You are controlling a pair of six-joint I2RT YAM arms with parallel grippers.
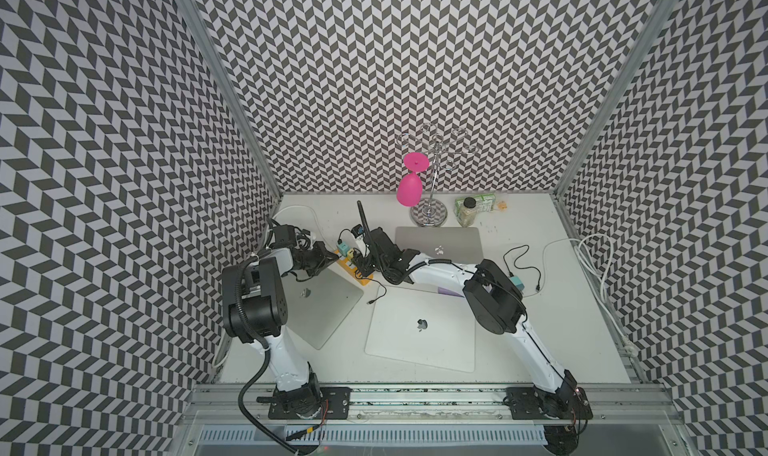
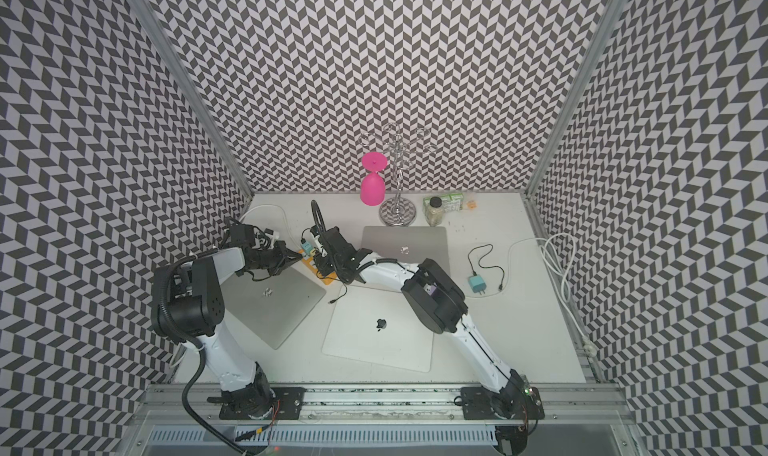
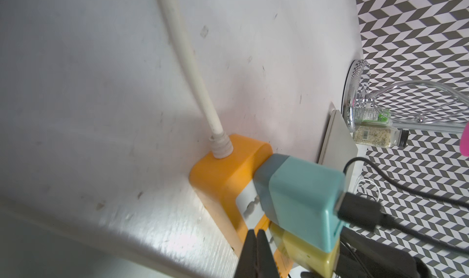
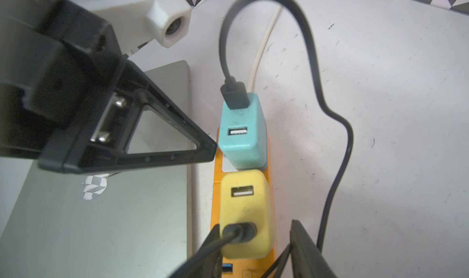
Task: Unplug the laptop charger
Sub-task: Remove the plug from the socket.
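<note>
Charger (image 4: 244, 210), boxy scuffed yellow plastic, smooth orange strip (image 3: 223, 172)

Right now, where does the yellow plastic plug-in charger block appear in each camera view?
In a top view: yellow charger block, on the left part of the table, beside the plugged-in teal charger.
In a top view: same spot, slightly further left in frame.
Left wrist: partly cut off, next to the teal charger.
Right wrist: large, black cable plugged in.
Shared landmark: orange power strip.
</note>
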